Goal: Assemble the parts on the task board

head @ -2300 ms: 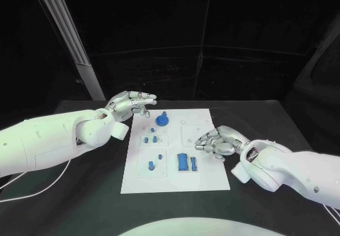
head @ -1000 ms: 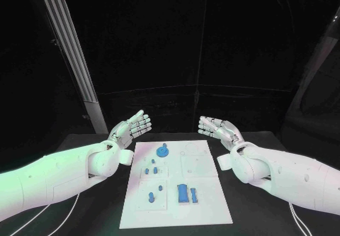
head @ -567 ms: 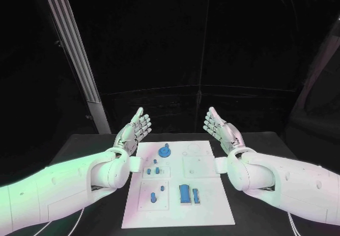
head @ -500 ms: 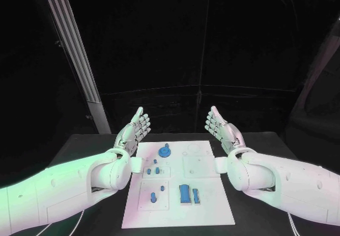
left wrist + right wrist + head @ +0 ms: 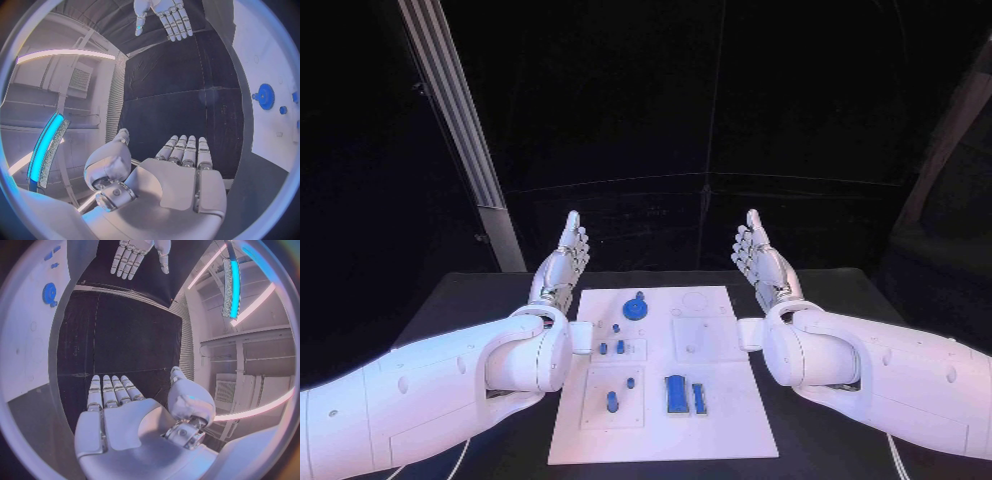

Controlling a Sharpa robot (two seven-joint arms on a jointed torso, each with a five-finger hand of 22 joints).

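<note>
- The task board (image 5: 733, 420) lies flat on the black table (image 5: 473, 300), below and between my two raised hands, with neither hand touching it.
- My left hand (image 5: 563, 262) is held up on edge with its fingers (image 5: 570, 228) straight, close together and pointing away from me; it holds nothing.
- In the left wrist view the same hand (image 5: 181, 170) shows a bare palm, fingers laid side by side and the thumb set off to one side.
- My right hand (image 5: 762, 262) mirrors it: fingers (image 5: 753, 228) straight, extended upward, palm facing inward toward the other hand, nothing in its hold.
- In the right wrist view that hand (image 5: 119, 415) has an empty palm too, fingers together and thumb apart.
- Each wrist view also catches the opposite hand across the gap, flat and extended: my right hand (image 5: 164, 14) and my left hand (image 5: 136, 252).
- Nearest below my fingertips, at the far end of the board, sits a round blue gear-like part (image 5: 635, 308); it shows at the board's edge in both wrist views (image 5: 265, 96) (image 5: 49, 293).
- Closer to me from the gear, small blue parts (image 5: 610, 347) stand beside my left wrist.
- Further toward me, a small blue peg (image 5: 630, 382) and another blue piece (image 5: 612, 401) sit on the board's left half.
- Just right of those, a long blue block (image 5: 675, 394) lies with a narrower blue bar (image 5: 700, 397) just beside it.
- The board's right half, beside my right wrist, shows pale recessed outlines (image 5: 692, 335).
</note>
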